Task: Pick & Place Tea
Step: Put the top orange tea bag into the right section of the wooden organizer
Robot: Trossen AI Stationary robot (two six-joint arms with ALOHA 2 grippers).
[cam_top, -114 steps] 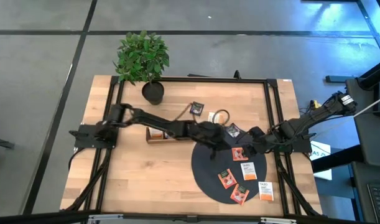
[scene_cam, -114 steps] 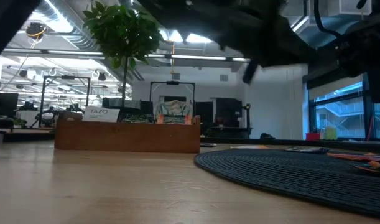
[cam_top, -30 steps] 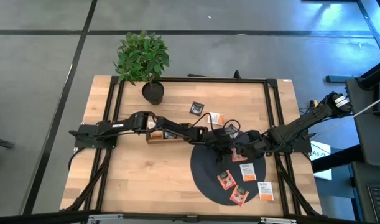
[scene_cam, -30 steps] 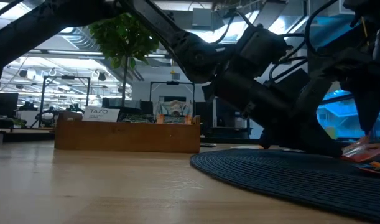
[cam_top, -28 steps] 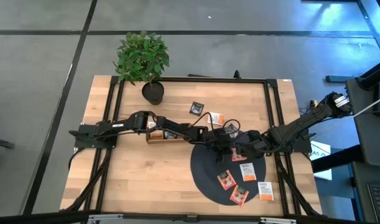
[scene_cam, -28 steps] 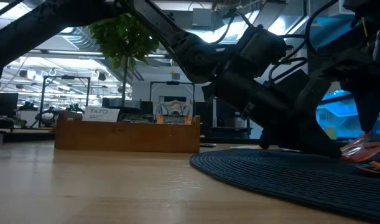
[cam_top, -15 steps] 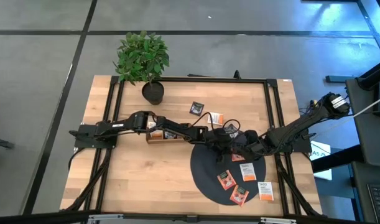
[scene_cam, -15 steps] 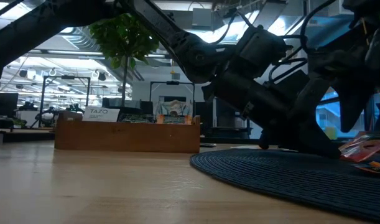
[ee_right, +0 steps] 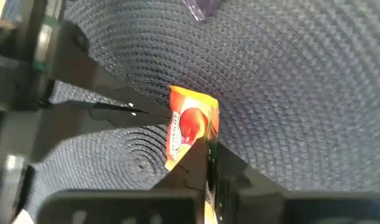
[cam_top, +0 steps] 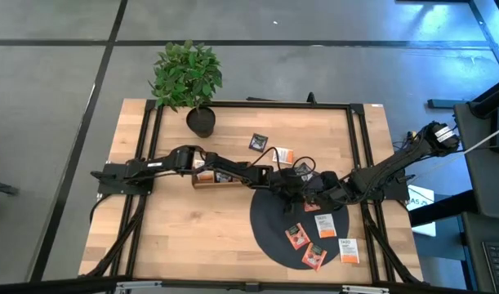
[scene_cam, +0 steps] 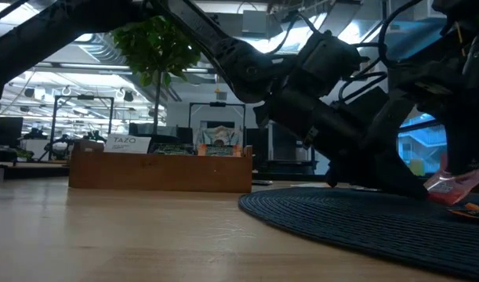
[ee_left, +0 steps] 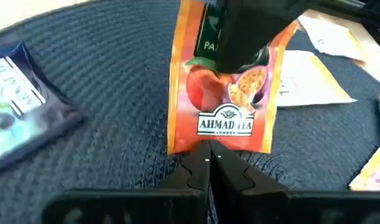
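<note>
Orange sachet (ee_right: 191, 127) pinched in right end effector (ee_right: 205, 149) above mat (ee_right: 289, 93).

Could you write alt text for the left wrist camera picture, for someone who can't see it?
A red-orange Ahmad Tea sachet stands upright over a dark woven mat, pinched from above by the right gripper with the shut left gripper at its lower edge. A bluish sachet and white sachets lie nearby.
</note>
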